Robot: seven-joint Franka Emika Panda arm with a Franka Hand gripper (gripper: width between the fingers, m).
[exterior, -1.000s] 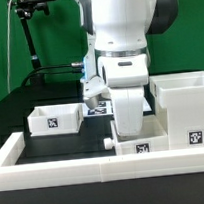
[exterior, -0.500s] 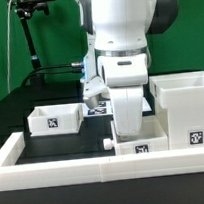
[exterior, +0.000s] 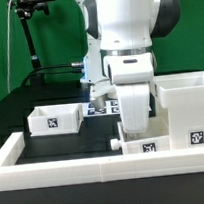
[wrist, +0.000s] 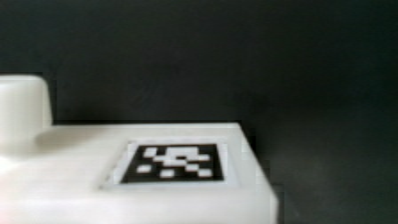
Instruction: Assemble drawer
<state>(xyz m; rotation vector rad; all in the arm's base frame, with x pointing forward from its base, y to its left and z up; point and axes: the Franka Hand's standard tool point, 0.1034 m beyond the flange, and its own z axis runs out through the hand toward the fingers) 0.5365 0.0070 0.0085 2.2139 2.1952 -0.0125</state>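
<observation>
Exterior and wrist views of a drawer assembly in progress. The dark worktop [exterior: 64, 143] is bounded at the front and on the exterior view's left by a long, low white rim wall [exterior: 56, 174]. The white arm [exterior: 124, 33] stands at centre and reaches straight down. Its claw [exterior: 139, 133] is lowered onto a small tray, but the arm's own body masks the fingers in the exterior view and the wrist view does not show them clearly, so whether the claw is parted, closed or gripping cannot be told. The drawer lies in three separate parts. The tall box-shaped shell [exterior: 185, 103] stands at the exterior view's right, just behind the rim wall. The near tray [exterior: 129, 148] sits just beside the shell, directly beneath the claw. The far tray [exterior: 42, 123] rests well apart at the exterior view's left. The marker board [exterior: 100, 107] lies flat behind the arm. A small rounded stub [exterior: 113, 144] projects beside the near tray. In the blurred wrist view, a square tag [wrist: 178, 163] lies on a white surface.
</observation>
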